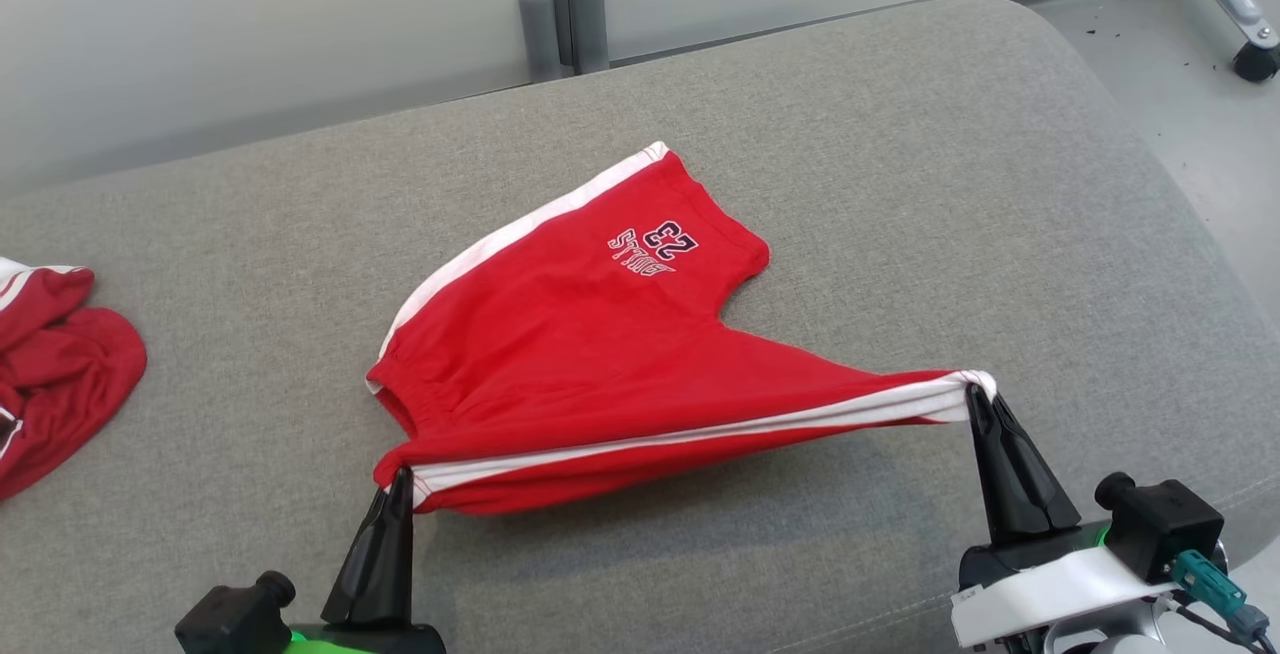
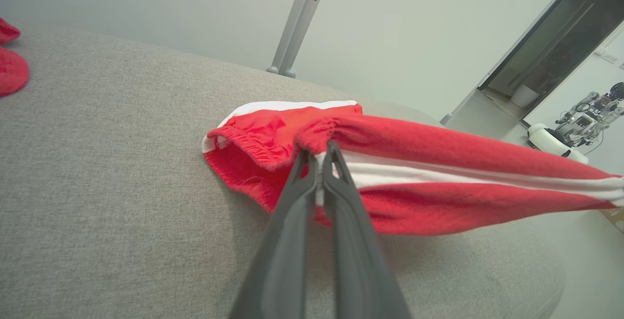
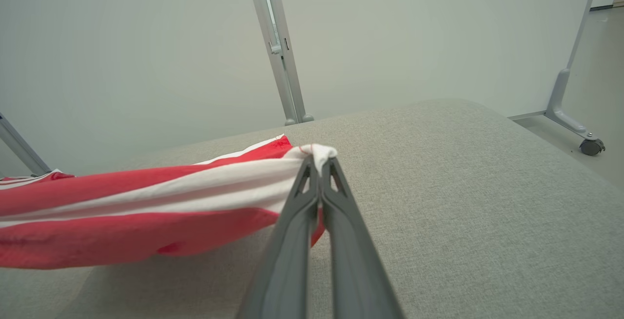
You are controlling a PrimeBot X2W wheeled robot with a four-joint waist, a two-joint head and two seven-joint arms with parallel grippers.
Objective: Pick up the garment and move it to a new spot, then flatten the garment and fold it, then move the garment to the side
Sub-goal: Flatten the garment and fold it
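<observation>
The left gripper (image 1: pixel 401 482) and right gripper (image 1: pixel 975 396), each pinched tight on a white-striped edge, stretched the red shorts (image 1: pixel 560 344) taut above the grey cushion (image 1: pixel 900 164), far leg resting there; another red garment (image 1: pixel 60 364) lay at left

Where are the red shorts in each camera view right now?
Head view: red shorts centre, near edge stretched between left hand and right hand.
Left wrist view: shorts centre to right edge.
Right wrist view: shorts left half, ending mid-frame.
Shared landmark: grey post behind the cushion.
</observation>
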